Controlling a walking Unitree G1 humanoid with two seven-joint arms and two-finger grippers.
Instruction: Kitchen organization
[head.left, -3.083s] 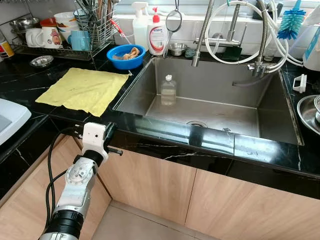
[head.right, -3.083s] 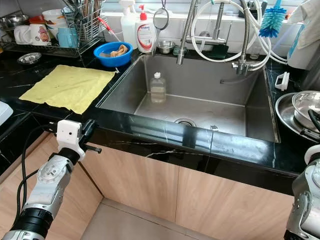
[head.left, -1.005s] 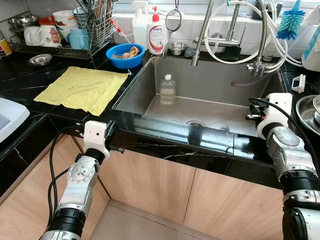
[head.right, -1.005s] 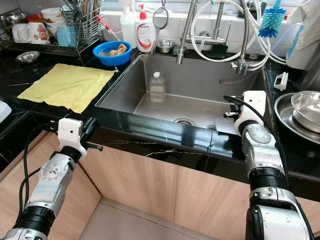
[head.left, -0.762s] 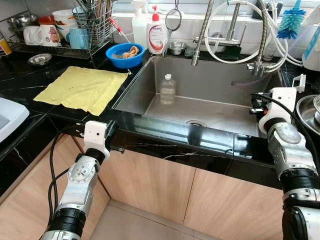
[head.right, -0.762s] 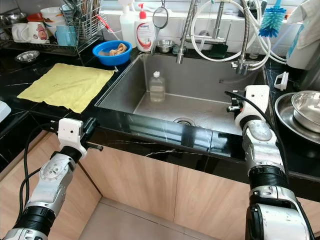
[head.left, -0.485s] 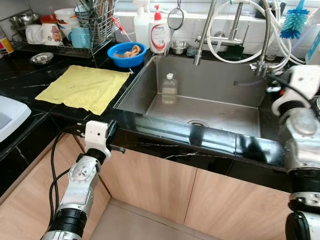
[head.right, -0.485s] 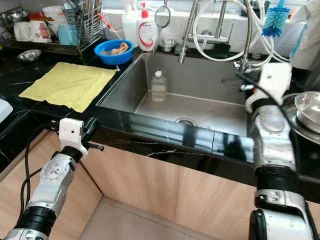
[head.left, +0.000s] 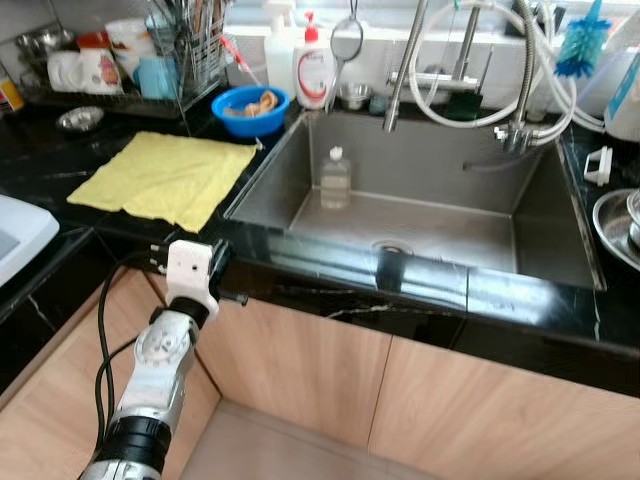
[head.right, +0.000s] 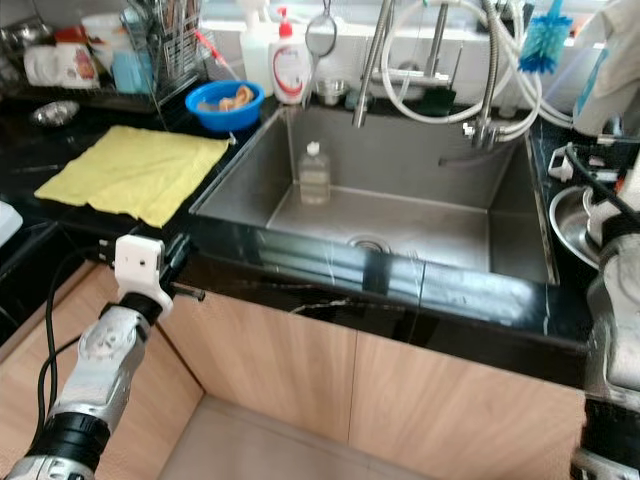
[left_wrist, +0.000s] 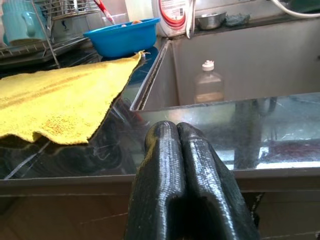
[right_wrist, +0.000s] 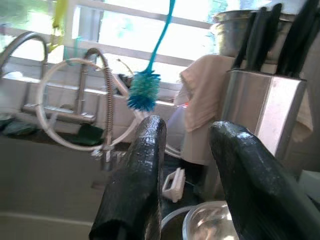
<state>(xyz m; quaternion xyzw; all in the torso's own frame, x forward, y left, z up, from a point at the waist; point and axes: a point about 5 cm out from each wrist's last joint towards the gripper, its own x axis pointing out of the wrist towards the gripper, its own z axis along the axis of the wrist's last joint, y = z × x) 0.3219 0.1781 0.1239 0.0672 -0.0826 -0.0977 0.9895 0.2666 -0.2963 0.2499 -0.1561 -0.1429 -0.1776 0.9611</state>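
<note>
Your right gripper (right_wrist: 182, 165) is spread and empty above the steel bowl (right_wrist: 210, 222) at 3 o'clock of the sink (head.left: 420, 215). The bowl looks light, stiff, slippery; take its rim. Left gripper (left_wrist: 177, 150) is pressed together.

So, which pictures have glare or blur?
Right wrist view: the window is overexposed and the right hand looks soft. Left wrist view: sharp, with reflections on the countertop edge. Both eye views: slightly blurred, with glare on the countertop's front edge.
</note>
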